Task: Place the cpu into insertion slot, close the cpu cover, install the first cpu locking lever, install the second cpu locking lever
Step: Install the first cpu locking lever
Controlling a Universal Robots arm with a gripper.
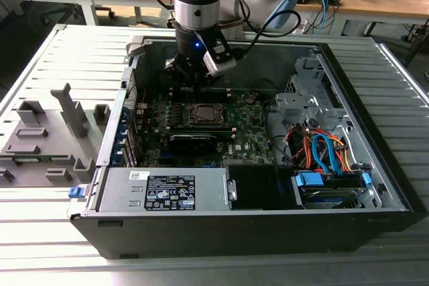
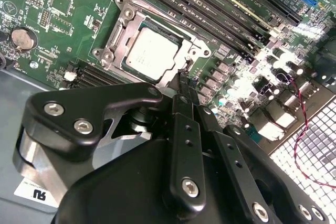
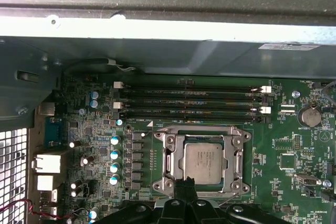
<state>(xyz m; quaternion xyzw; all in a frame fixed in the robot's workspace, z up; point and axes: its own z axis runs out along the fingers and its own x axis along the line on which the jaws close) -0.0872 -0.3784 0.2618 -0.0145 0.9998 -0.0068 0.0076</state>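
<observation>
My tool (image 2: 182,80), fingers pressed together, hangs just beside the insertion slot (image 3: 180,145). The cpu (image 3: 203,162) already lies seated there, and the cpu cover (image 3: 170,157) looks closed around it. I cannot tell whether the levers are latched.

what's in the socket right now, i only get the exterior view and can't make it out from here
Observer: In both wrist views the chip lies in the socket, metal top up.
Operator: is the cover down
Observer: A metal frame lies flat around the chip. I cannot tell whether it is latched.
Operator: where's the gripper
Observer: In the second wrist view the gripper is shut, with its tip at the socket's edge and nothing in it.
</observation>
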